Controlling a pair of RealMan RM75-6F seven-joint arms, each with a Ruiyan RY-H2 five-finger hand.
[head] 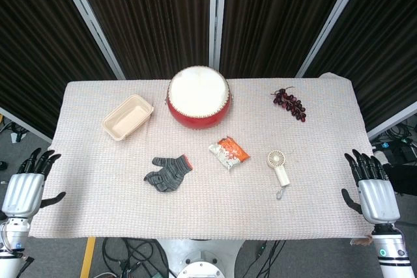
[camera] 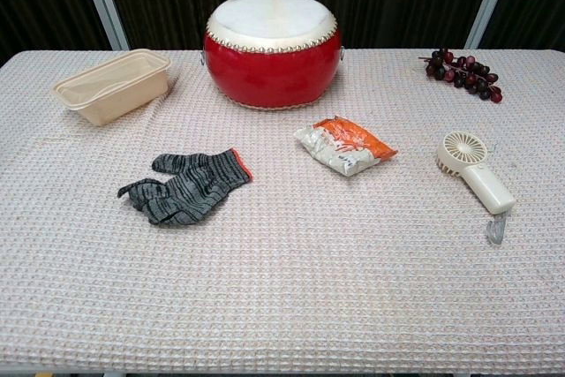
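My left hand (head: 26,183) hovers off the table's left edge, fingers spread, holding nothing. My right hand (head: 373,187) hovers off the right edge, also spread and empty. Neither hand shows in the chest view. On the cloth lie a grey knitted glove (head: 168,172) (camera: 185,185), an orange-and-white snack packet (head: 229,152) (camera: 344,146) and a cream handheld fan (head: 279,166) (camera: 474,172). The fan is the thing nearest my right hand; the beige tray is nearest my left.
A red drum with a white skin (head: 199,96) (camera: 271,49) stands at the back centre. A beige tray (head: 128,116) (camera: 113,85) sits back left, dark grapes (head: 289,103) (camera: 463,72) back right. A white waffle cloth (head: 98,206) covers the table.
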